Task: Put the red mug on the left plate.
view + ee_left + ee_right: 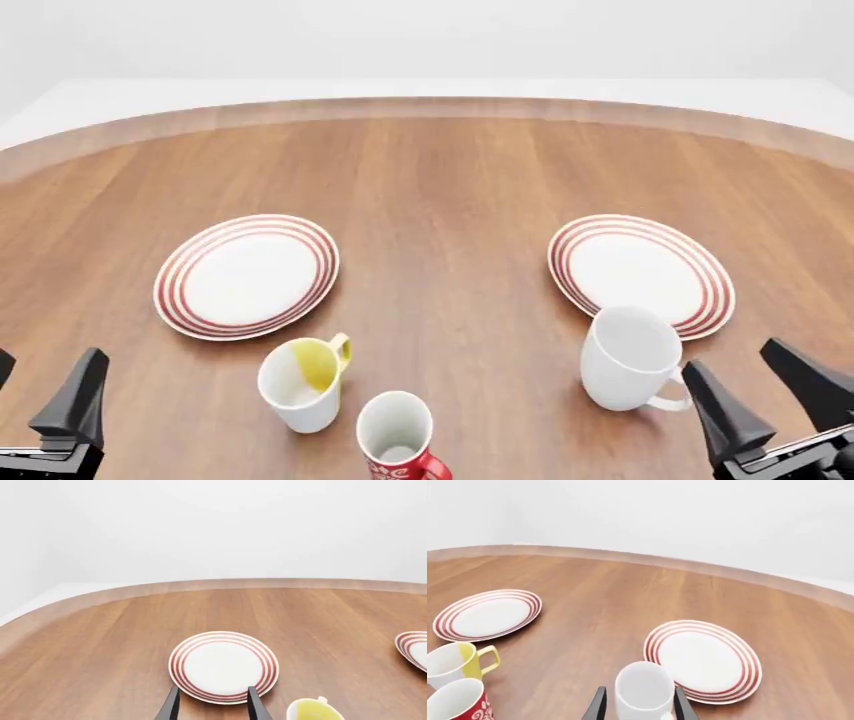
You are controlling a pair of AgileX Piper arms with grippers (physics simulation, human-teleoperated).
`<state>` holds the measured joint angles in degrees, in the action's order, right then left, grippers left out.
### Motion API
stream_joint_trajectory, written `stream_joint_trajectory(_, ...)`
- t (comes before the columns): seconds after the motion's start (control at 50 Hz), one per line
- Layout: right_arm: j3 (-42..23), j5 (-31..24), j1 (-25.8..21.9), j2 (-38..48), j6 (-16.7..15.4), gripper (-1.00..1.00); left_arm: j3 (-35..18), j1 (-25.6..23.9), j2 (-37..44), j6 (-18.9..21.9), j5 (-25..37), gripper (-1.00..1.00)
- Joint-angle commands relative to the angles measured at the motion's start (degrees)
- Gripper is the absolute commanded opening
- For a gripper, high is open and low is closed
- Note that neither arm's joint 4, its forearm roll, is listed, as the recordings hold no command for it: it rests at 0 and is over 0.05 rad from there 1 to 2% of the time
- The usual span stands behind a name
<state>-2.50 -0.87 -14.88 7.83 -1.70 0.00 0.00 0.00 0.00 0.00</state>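
The red mug (398,440) stands upright at the table's near edge, between the two arms; its white inside and patterned red wall also show in the right wrist view (462,703). The left plate (247,275), white with red rings, lies flat beyond it to the left, bare. My left gripper (38,392) hangs open at the near left corner, well short of the mug; in its wrist view its fingers (171,707) frame the near rim of the left plate (223,666). My right gripper (763,397) is open at the near right, holding nothing.
A white-and-yellow mug (304,382) stands between the red mug and the left plate. A larger white mug (627,358) sits just ahead of my right gripper, against the near rim of the right plate (641,272). The table's curved far edge (427,105) runs behind.
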Motion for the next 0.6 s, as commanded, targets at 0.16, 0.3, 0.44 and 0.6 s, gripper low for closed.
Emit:
stream_joint_trajectory(0.16, -1.19, 4.16, -7.90, 7.84, -2.42, 1.00, 0.00, 0.00, 0.00, 0.00, 0.00, 1.00)
stream_joint_trajectory(0.3, -1.45, 6.71, -10.32, 11.42, -2.76, 1.00, 0.00, 0.00, 0.00, 0.00, 0.00, 1.00)
stream_joint_trajectory(0.44, -2.42, 9.49, -12.86, 16.09, -3.17, 1.00, 0.00, 0.00, 0.00, 0.00, 0.00, 1.00)
stream_joint_trajectory(0.6, -2.41, 11.98, -15.30, 19.19, -3.74, 1.00, 0.00, 0.00, 0.00, 0.00, 0.00, 1.00)
